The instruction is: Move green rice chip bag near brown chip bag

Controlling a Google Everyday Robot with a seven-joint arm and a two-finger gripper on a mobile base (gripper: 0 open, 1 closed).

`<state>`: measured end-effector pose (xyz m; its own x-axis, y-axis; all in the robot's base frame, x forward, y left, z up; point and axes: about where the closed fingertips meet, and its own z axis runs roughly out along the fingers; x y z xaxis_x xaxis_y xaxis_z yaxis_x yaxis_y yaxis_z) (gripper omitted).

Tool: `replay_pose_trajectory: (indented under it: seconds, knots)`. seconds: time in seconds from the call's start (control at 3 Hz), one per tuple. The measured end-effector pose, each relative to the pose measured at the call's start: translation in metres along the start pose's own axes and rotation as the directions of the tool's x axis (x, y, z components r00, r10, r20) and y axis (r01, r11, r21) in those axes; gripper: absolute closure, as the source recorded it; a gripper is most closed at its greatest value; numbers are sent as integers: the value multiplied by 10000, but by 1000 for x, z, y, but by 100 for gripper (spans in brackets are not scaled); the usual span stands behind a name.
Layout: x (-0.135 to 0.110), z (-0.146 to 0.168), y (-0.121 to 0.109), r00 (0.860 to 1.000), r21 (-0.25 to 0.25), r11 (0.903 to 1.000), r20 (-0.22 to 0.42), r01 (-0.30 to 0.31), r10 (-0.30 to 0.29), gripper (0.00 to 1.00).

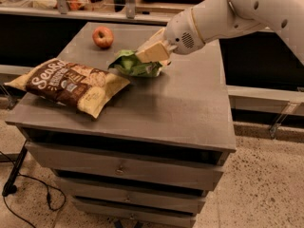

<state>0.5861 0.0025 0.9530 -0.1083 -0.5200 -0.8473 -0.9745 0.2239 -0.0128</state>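
— Green rice chip bag [135, 64]: where on the cabinet?

— Toward the far middle of the grey cabinet top [190, 108], crumpled, with its point turned left. Pinched at its upper right edge by the gripper [151, 55]. Hard to tell whether resting on the top or held just above it.

— And the claw?

— Drawn in narrow and holding the green foil, tan fingers [153, 51] clamped over it. Reaches in from the right at the end of the white arm [228, 18].

— Brown chip bag [71, 84]?

— Lies flat on the left of the top, toward the near edge, with its left corner hanging past the side. Close to the green bag but apart from it, with a strip of grey top between the two.

— Anything standing in the way?

— Red apple [103, 37] at the far left, farther back than both bags. Near the green bag, not touching, and off the line between the two bags.

— Containers?

— Drawers [123, 167] stacked under the top, all pushed in. Contents hidden.

— Around the cabinet?

— Black cable [28, 203] trailing over the speckled floor [266, 184] at the near left.
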Motion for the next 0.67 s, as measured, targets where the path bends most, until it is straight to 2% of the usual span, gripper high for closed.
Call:
replay_pose_trajectory:
  seconds: [0.33, 0.67]
  knots:
    - [-11, 10, 32, 10000, -540, 9985, 11, -26, 26, 100]
    - [-17, 25, 55, 10000, -729, 9973, 50, 45, -41, 100]
